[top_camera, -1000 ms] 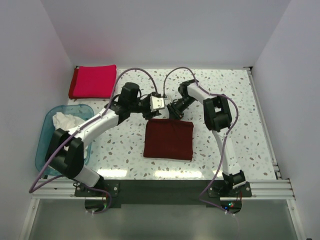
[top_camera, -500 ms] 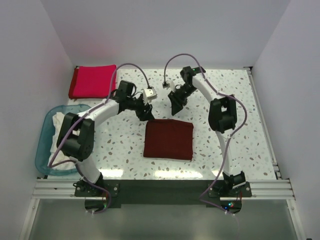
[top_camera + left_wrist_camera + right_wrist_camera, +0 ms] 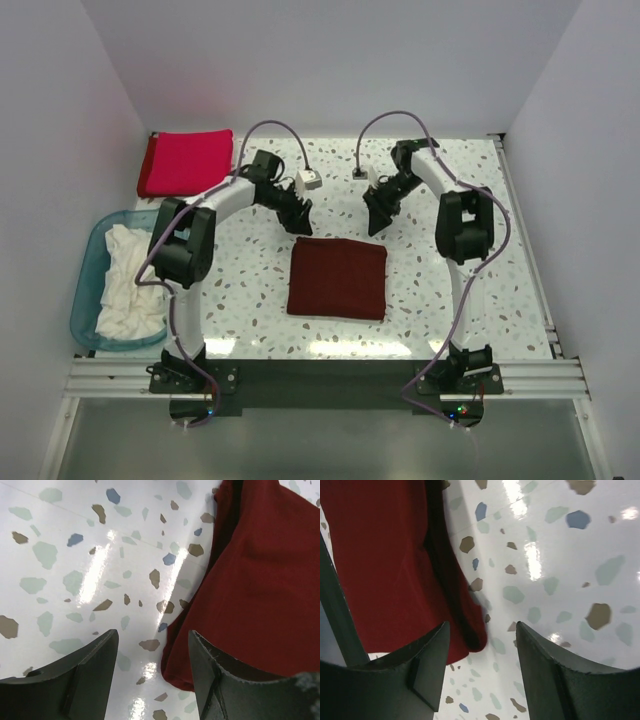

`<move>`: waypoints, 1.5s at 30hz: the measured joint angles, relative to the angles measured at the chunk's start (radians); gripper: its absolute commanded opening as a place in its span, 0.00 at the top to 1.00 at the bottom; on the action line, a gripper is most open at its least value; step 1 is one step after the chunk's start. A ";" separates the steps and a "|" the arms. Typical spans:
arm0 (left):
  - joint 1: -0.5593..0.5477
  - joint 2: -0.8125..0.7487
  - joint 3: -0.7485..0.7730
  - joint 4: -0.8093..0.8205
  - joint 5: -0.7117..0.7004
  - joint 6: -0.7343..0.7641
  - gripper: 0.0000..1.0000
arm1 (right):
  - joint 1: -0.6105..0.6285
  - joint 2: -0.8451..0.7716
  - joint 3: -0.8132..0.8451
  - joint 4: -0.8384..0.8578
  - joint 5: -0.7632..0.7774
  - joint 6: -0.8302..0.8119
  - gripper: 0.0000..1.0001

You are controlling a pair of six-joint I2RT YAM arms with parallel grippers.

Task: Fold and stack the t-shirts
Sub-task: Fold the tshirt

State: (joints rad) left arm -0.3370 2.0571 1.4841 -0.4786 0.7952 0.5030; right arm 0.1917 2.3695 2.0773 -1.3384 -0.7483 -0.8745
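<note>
A dark maroon t-shirt (image 3: 338,279) lies folded in a neat rectangle at the table's middle. My left gripper (image 3: 300,216) hovers just beyond its far left corner, and my right gripper (image 3: 377,220) just beyond its far right corner. Both are open and hold nothing. In the left wrist view the open left gripper (image 3: 152,635) looks down on the maroon corner (image 3: 260,580). The right gripper (image 3: 482,626) likewise stands over the other corner (image 3: 380,555). A bright crimson-red t-shirt (image 3: 187,163) lies folded at the back left. White t-shirts (image 3: 128,290) are crumpled in the tub.
The translucent blue tub (image 3: 150,213) stands at the left edge of the speckled table (image 3: 500,260). White walls close in the left, back and right. Purple cables loop over both arms.
The right gripper has drawn outward and away from the maroon shirt's far edge. The right jaws have opened wider. The left arm has swung back, uncovering the tub.
</note>
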 measured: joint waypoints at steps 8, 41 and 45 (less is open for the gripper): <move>0.009 0.035 0.031 -0.135 0.032 0.061 0.40 | 0.024 -0.002 -0.066 -0.002 0.033 -0.074 0.48; 0.025 -0.053 0.004 -0.234 0.053 0.137 1.00 | 0.003 -0.085 -0.128 -0.005 0.050 -0.201 0.49; 0.029 -0.045 0.002 -0.229 0.043 0.137 1.00 | 0.009 -0.085 -0.131 -0.005 0.050 -0.209 0.49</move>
State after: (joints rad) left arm -0.3084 2.0125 1.4864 -0.7078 0.8383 0.6403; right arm 0.2005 2.2841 1.9461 -1.3430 -0.6987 -1.0836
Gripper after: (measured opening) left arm 0.054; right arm 0.512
